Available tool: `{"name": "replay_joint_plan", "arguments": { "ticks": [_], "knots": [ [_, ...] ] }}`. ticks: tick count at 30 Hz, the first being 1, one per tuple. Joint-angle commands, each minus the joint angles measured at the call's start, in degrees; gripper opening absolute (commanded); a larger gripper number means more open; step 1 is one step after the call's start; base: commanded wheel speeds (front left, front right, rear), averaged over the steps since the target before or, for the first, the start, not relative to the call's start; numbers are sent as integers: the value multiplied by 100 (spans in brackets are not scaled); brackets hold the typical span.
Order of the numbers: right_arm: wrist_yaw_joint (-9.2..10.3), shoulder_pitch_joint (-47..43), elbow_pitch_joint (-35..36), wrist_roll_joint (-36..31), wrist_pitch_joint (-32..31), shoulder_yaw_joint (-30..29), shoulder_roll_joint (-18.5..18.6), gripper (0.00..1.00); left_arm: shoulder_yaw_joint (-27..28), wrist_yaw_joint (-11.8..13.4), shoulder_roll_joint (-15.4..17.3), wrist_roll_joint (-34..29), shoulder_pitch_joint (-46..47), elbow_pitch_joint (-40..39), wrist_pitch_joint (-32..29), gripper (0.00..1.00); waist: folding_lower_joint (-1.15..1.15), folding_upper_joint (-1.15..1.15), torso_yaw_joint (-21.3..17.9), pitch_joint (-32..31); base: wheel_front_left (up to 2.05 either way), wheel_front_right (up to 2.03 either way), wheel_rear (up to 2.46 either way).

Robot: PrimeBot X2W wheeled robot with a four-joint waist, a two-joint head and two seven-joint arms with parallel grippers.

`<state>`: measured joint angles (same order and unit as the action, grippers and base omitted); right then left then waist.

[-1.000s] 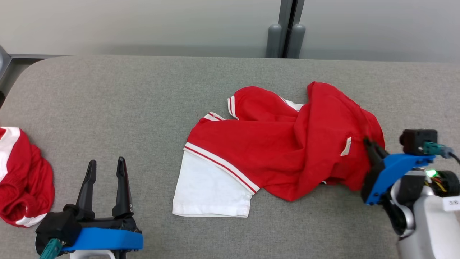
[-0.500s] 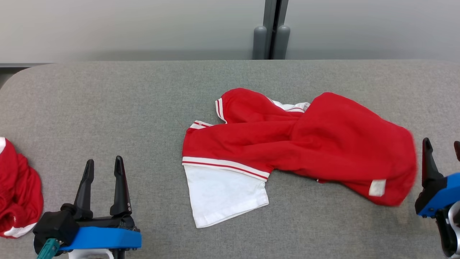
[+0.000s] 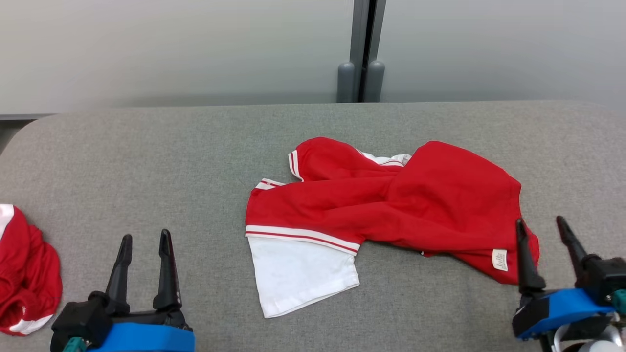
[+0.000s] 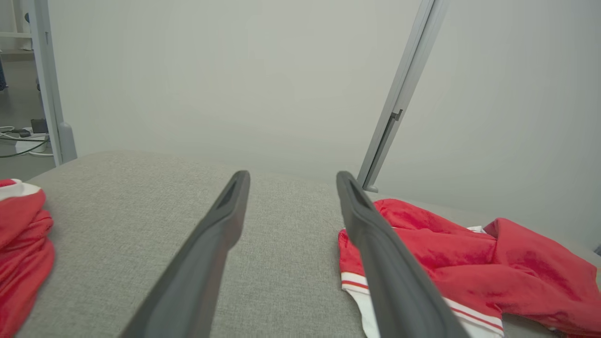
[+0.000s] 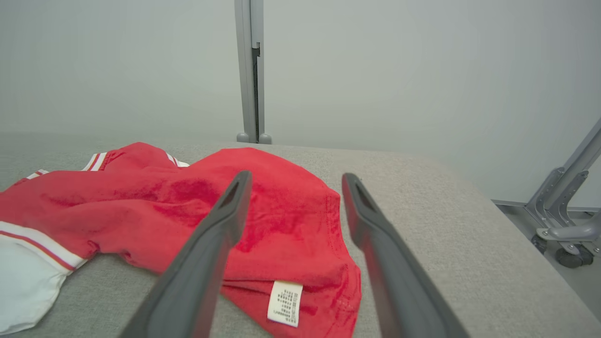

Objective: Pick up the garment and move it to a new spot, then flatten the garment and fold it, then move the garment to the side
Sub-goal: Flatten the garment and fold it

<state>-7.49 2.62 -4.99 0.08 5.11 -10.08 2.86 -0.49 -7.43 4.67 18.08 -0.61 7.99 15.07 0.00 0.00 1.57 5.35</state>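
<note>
Where a second ago the right gripper (image 3: 539, 221) was pinched shut on the right edge of the crumpled red short-sleeved garment with white striped trim (image 3: 391, 210), holding that end bunched up off the surface, it has now let go. Its two long dark fingers stand wide apart and empty, just beside the garment's right end, close to a small white care label (image 3: 499, 259) on the hem.

The garment now rests entirely on the grey fabric-covered table (image 3: 146, 161), near the middle and reaching toward the robot's right. It lies lower and more spread than before, but it is still rumpled. Red cloth is folded over itself, and a white panel (image 3: 298, 274) sticks out at its near left corner.

The left gripper (image 3: 146, 235) sits at the lower left, as it did a second ago, with its fingers spread and nothing between them, well apart from the garment. A second red and white bundle of cloth (image 3: 27, 274) lies at the table's far left edge.

The release suggests the move to a new spot is finished. Flattening appears to come next, and both grippers are free to take hold of edges and pull the cloth smooth.
</note>
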Motion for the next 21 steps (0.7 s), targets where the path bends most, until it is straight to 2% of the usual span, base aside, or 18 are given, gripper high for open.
{"name": "replay_joint_plan", "arguments": {
  "ticks": [1, 8, 21],
  "knots": [
    [-1, -116, -84, 76, 47, 83, 9, 100, -3, -6, 1, -29, -88, 23, 14, 100, 0, 0, -41, -54, 0, 0, 0],
    [-1, -184, -284, 200, 60, 367, 8, 100, -68, -6, -9, -69, -363, 95, 14, 100, 0, 0, -115, -343, 0, 0, 0],
    [-1, -248, -95, 532, 92, 228, 9, 100, -45, -6, -12, -135, -627, 73, 14, 100, 0, 0, -193, -545, 0, 0, 0]
  ]
}}
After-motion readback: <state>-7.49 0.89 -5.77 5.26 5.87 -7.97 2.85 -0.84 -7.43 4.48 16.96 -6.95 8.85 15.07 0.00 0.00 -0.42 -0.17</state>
